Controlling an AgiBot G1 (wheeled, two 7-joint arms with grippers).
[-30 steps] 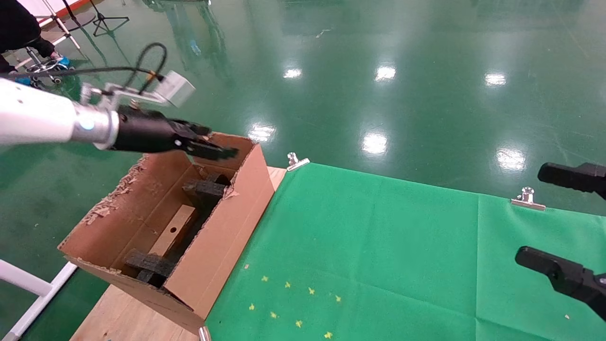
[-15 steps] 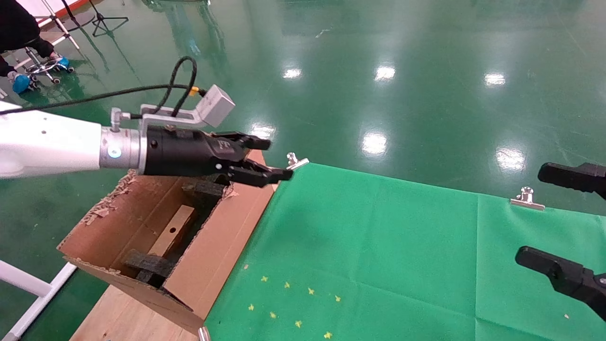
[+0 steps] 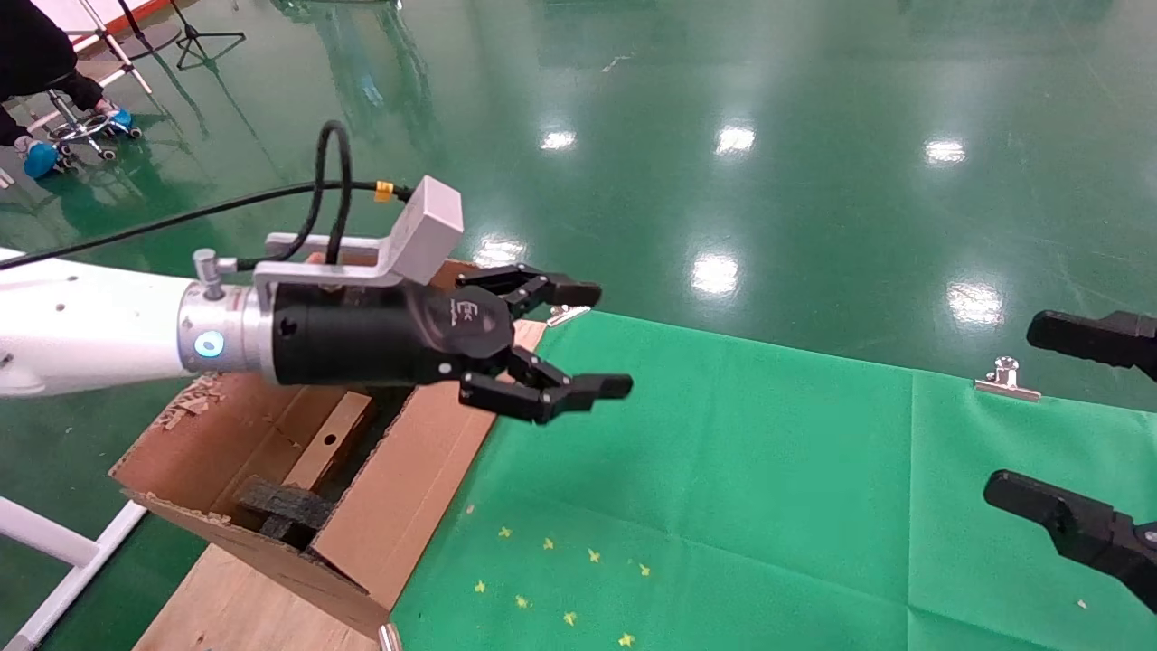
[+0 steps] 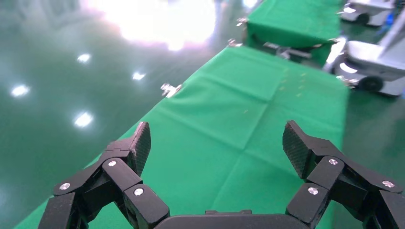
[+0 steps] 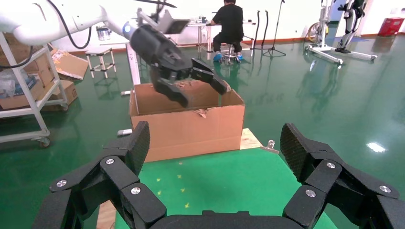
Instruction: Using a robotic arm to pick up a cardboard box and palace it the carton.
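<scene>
The left gripper (image 3: 592,342) at the end of the white robotic arm (image 3: 81,330) carries a small pale logo on its black body, too small to read. Its two fingers are spread wide with nothing between them, and it hangs just past the carton's (image 3: 407,488) right wall, above the far left corner of the green cloth (image 3: 741,488). A silver block (image 3: 429,226) with a black cable (image 3: 325,181) sits on top of the wrist, and a blue light (image 3: 210,344) glows on the silver ring.

The carton is a large brown corrugated one with ragged, torn upper edges, standing at the left end of the cloth on a bare wooden tabletop (image 3: 226,615). Inside it lie dark grey foam blocks (image 3: 285,506) and the cardboard box (image 3: 333,438), a slim brown piece with a small dark hole in its face (partly hidden behind the gripper's body). It rests lengthwise between the foam pieces.

The right gripper (image 3: 1085,425) is far to the right of the carton, at the edge of the head view, its fingers wide apart and empty. Silver clips (image 3: 1005,380) pin the cloth's far edge, and small yellow marks (image 3: 560,579) dot the cloth just right of the carton's near corner.

In the right wrist view a person in black (image 5: 230,24) sits at a desk far behind the carton.
</scene>
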